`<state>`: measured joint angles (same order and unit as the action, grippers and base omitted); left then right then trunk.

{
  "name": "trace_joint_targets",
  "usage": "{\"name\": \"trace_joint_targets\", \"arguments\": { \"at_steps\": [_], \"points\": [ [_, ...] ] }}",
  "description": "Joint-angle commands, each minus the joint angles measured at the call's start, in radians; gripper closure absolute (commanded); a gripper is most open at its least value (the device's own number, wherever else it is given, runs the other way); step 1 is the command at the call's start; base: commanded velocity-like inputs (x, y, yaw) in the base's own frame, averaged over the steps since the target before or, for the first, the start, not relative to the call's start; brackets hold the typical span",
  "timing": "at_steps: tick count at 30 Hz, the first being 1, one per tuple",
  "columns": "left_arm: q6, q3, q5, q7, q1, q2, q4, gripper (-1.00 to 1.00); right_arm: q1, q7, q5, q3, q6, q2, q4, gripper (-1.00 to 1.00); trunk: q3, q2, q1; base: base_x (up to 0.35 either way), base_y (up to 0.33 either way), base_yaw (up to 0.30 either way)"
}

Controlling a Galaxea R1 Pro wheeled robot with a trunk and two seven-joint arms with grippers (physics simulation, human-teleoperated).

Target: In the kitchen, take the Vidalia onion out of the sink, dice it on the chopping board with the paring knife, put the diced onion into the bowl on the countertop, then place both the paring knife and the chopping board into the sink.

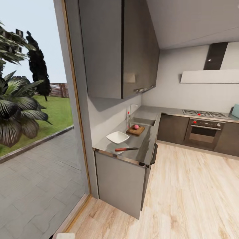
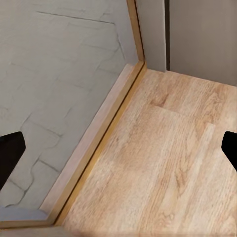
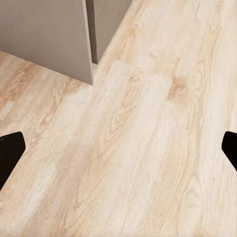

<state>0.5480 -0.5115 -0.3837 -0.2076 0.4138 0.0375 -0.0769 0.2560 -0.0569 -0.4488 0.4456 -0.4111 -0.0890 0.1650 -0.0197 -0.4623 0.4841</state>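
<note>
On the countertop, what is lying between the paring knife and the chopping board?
In the head view, the white bowl sits between the paring knife and the chopping board, slightly toward the wall side of the countertop.

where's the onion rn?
Head view: the Vidalia onion sits on the chopping board on the countertop, just before the sink, beyond the bowl.

The sink (image 1: 144,121) is far away, and its inside is hidden by its near wall. The tap (image 1: 131,108) is too small to see well. Each hand's fingers (image 2: 10,155) are cut off by the picture's edges.
</note>
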Motion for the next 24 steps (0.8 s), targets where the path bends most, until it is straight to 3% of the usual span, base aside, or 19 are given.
{"name": "trace_joint_targets", "arguments": {
  "at_steps": [1,9,15,18,22,24],
  "points": [
    [0.004,-0.009,-0.004,-0.003,0.001,-0.001,-0.003,-1.00,0.000,-0.006,-0.004,0.008,-0.002,-0.001,0.000,-1.00,0.000,-0.001,0.000,0.000,0.000,0.000],
    [0.003,-0.009,-0.004,-0.003,0.000,-0.001,-0.003,-1.00,0.000,-0.008,-0.005,0.009,0.005,0.003,0.001,-1.00,0.000,-0.001,0.000,0.000,0.000,0.000],
    [0.003,-0.009,-0.004,-0.003,0.001,-0.001,-0.003,-1.00,0.000,-0.077,0.006,0.009,0.057,0.039,0.047,-1.00,0.000,-0.001,0.000,0.000,0.000,0.000],
    [0.003,-0.009,-0.004,-0.003,0.000,-0.001,-0.003,-1.00,0.001,-0.187,0.052,0.009,0.136,0.055,0.168,-1.00,0.000,-0.001,0.000,0.000,0.000,0.000],
    [0.003,-0.008,-0.004,-0.003,0.000,-0.001,-0.003,-1.00,0.001,-0.338,0.175,0.008,0.299,0.075,0.376,-1.00,0.000,-0.001,0.000,0.000,0.000,0.000],
    [0.003,-0.008,-0.004,-0.003,0.000,-0.001,-0.003,-1.00,0.001,-0.378,0.217,0.007,0.366,0.090,0.460,-1.00,0.000,-0.001,0.000,0.000,0.000,0.000]
  ]
}}
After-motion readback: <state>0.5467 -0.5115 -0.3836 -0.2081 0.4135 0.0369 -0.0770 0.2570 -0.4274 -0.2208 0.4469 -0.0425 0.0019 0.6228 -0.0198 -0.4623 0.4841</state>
